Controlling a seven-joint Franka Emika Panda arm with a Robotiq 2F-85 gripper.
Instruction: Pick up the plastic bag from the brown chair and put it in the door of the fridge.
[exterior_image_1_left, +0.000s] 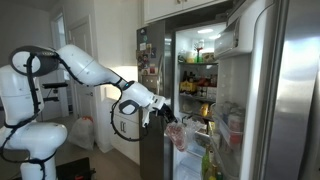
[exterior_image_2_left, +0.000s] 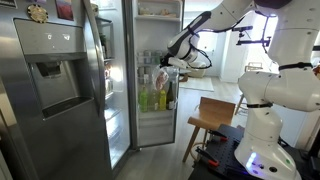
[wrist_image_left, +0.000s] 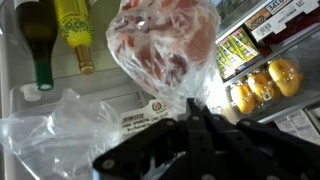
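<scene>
The plastic bag hangs from the gripper just in front of the door of the fridge, level with its bottle shelf and not yet resting in any bin. The black fingers are pressed together, pinching the bag's gathered top.

To place it well, I judge the bag should be carried over the rim of a door bin. It should pass beside the green bottle and the yellow oil bottle rather than against them. It should then be lowered until its weight settles, and only then let go. A soft load released too high may slump outward off the door.

The bag is thin, crinkled and clear, bulging with reddish and pale lumps. A fold of clear plastic with a printed label shows beneath it in the wrist view; whether it belongs to the same bag I cannot tell.
</scene>
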